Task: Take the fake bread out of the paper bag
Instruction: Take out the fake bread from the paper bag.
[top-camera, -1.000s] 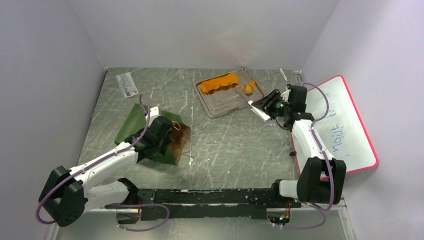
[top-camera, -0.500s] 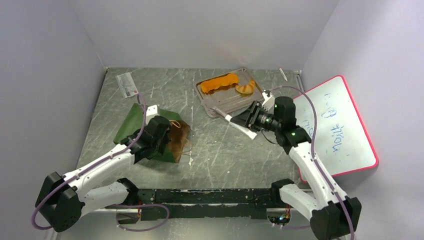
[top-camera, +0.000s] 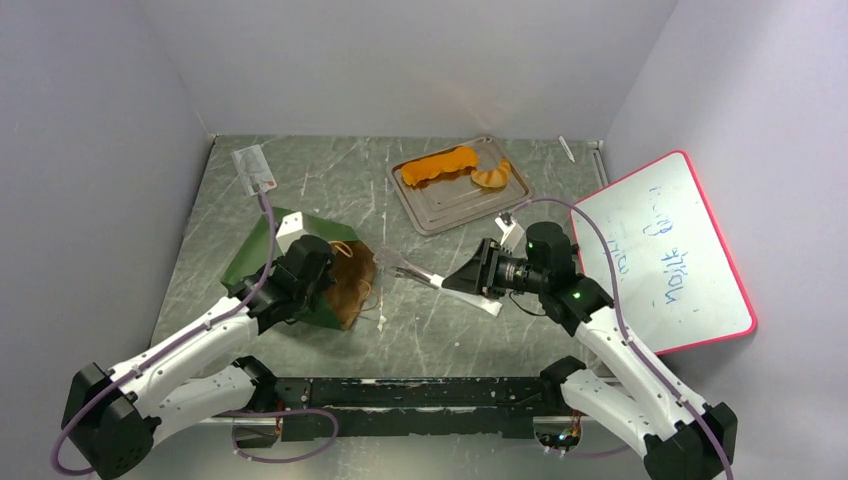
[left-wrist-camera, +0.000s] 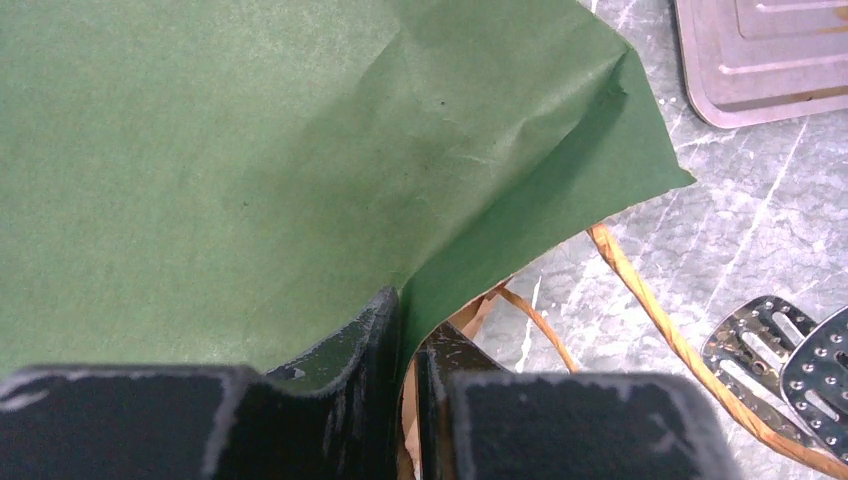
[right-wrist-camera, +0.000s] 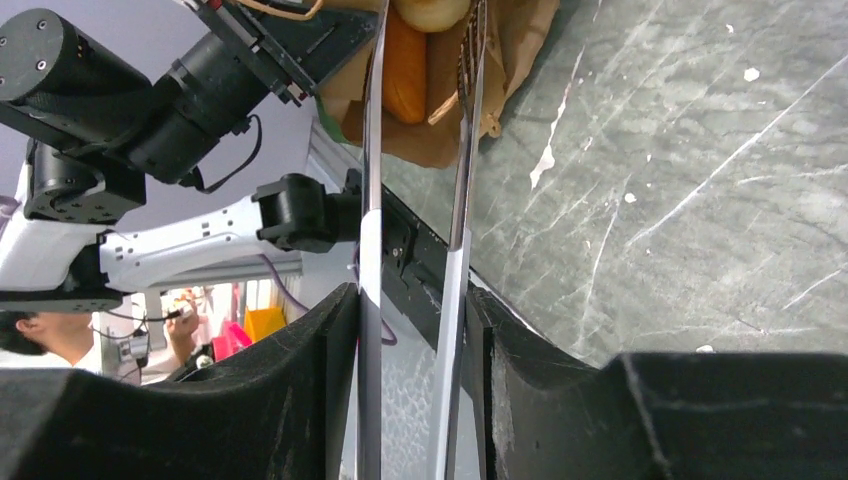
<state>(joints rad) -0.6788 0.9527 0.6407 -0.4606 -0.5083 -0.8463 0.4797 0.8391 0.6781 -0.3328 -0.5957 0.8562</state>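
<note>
The dark green paper bag (top-camera: 262, 250) lies on its side with its brown mouth facing right. My left gripper (top-camera: 305, 272) is shut on the bag's upper edge (left-wrist-camera: 250, 150), one finger outside and one inside (left-wrist-camera: 408, 310). My right gripper (top-camera: 482, 278) is shut on metal tongs (top-camera: 415, 272), whose tips sit just in front of the bag's mouth. In the right wrist view an orange bread piece (right-wrist-camera: 405, 65) and a pale bun (right-wrist-camera: 430, 12) show inside the bag, between the tong arms (right-wrist-camera: 370, 150). A long orange loaf (top-camera: 440, 164) and a croissant (top-camera: 490, 177) lie on the tray (top-camera: 460, 205).
A red-framed whiteboard (top-camera: 660, 250) leans at the right. A small card (top-camera: 254, 168) lies at the back left and a small pen-like thing (top-camera: 566, 148) at the back right. The bag's cord handles (left-wrist-camera: 640, 300) trail on the table by the tong tips (left-wrist-camera: 790, 350).
My right arm has swung the tongs from the tray leftwards to the bag's mouth, leaving the croissant on the tray. My left gripper has shifted slightly with the bag's edge.
</note>
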